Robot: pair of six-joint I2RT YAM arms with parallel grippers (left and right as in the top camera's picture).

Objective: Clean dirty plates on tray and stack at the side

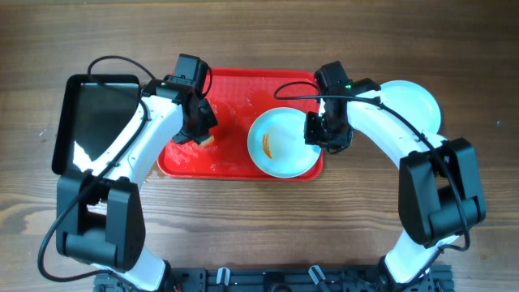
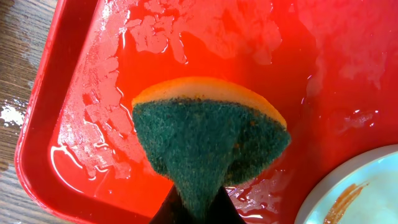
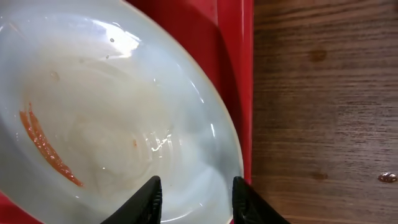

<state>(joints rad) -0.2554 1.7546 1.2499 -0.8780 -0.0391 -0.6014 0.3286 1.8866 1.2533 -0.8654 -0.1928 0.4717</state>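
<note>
1. Closest to the lens in the left wrist view, a sponge (image 2: 211, 137) is filling the middle of the frame, its green scouring face forward and orange foam behind. The left fingers (image 1: 199, 126) are pressing together on its narrow lower end, pinching it.
2. The sponge is sitting over the left half of the red tray (image 2: 46, 162). Whether it is touching the tray floor, I cannot tell. Wet film and pale suds (image 2: 186, 31) are lying across the upper part of that frame.
3. In the right wrist view, the right fingers (image 1: 323, 134) are standing apart at the bottom edge, straddling the right rim of a plate (image 3: 124, 124). I cannot tell whether either one is touching it.
4. That plate is lying in the tray's lower right corner, centre of the overhead frame, its edge overlapping the tray rim. It is carrying an orange smear (image 3: 46, 146) at the left of the right wrist frame.
5. A second plate (image 1: 415, 101) is resting on the bench (image 1: 259, 235) at upper right of the overhead frame, beside the tray and partly hidden by the right arm.
6. A black tray (image 1: 93, 122) is sitting just left of the red one.
</note>
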